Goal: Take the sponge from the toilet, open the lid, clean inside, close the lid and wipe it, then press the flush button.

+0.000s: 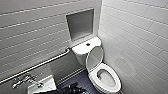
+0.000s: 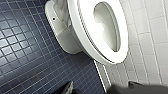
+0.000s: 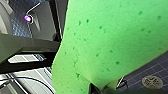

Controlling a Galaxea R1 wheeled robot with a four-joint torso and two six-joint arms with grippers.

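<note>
Green sponge (image 3: 112, 37) gripped in the right tool (image 3: 106, 87), above dark-blue floor tiles (image 3: 150, 67). The left tool (image 2: 107, 89), fully open, hangs over the open toilet (image 2: 85, 32). Beyond, the lid (image 1: 94, 58) stands raised against the tank (image 1: 82, 48); the flush button (image 1: 88, 44) sits on the tank top, below a wall niche (image 1: 80, 24).

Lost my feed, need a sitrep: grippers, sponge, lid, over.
Right gripper shut on sponge. Left gripper low beside toilet. Lid up, seat down. No obstruction seen at bowl.
</note>
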